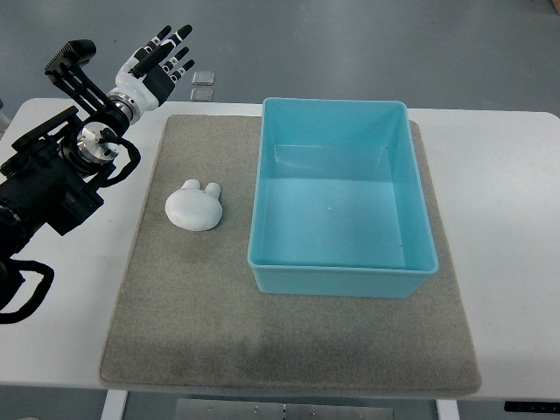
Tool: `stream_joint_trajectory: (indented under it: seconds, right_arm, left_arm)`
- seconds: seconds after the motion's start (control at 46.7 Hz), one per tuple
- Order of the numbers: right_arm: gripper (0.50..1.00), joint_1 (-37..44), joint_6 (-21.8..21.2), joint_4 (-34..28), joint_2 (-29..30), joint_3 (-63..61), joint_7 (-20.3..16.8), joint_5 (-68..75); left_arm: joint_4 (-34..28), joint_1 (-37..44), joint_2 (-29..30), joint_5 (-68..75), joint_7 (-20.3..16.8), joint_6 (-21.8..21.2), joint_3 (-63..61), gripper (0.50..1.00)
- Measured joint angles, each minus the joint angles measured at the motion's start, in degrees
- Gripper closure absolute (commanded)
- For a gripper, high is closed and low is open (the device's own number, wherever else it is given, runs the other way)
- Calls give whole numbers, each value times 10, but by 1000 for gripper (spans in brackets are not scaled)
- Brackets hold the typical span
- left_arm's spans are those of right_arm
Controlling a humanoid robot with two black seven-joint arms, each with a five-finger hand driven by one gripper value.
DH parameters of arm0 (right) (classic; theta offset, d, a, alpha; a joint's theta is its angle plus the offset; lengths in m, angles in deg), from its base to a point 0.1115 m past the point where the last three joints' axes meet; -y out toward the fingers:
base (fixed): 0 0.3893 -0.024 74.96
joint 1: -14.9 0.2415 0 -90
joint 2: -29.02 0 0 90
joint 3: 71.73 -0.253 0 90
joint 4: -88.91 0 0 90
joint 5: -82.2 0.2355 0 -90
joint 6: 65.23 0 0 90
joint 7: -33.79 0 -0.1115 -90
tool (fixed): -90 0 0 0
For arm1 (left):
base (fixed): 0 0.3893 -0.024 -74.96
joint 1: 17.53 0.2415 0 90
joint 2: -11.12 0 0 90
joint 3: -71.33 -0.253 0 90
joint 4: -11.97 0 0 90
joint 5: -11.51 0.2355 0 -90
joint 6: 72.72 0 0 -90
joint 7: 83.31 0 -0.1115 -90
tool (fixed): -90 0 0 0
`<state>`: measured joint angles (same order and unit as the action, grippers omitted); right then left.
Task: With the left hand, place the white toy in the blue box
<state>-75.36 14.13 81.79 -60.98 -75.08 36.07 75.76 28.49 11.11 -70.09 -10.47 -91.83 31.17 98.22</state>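
Nothing done yet — my left hand [160, 59] hovers with fingers spread, empty; the white toy [194, 205] lies on the mat [175, 324] beside the empty blue box [341, 278].

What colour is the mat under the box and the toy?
Grey-beige, seen in the top view: the mat.

I count one toy [194, 206], one box [339, 198], one mat [289, 350], one hand [160, 61], and two small tiles [203, 85] beyond the bench's far edge.
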Motion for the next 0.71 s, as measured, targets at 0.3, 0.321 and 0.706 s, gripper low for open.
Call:
stream_joint_trajectory:
  seconds: [0.3,0.321,0.706]
  right_arm:
    - [564,0,0,0,0,0,0,0]
    - [564,0,0,0,0,0,0,0]
    - [564,0,0,0,0,0,0,0]
  left_arm:
    - [0,-1,1,-1,0,0,1,506]
    - [0,-1,1,-1,0,0,1,506]
    - [0,1,7,0,0,0,0,508]
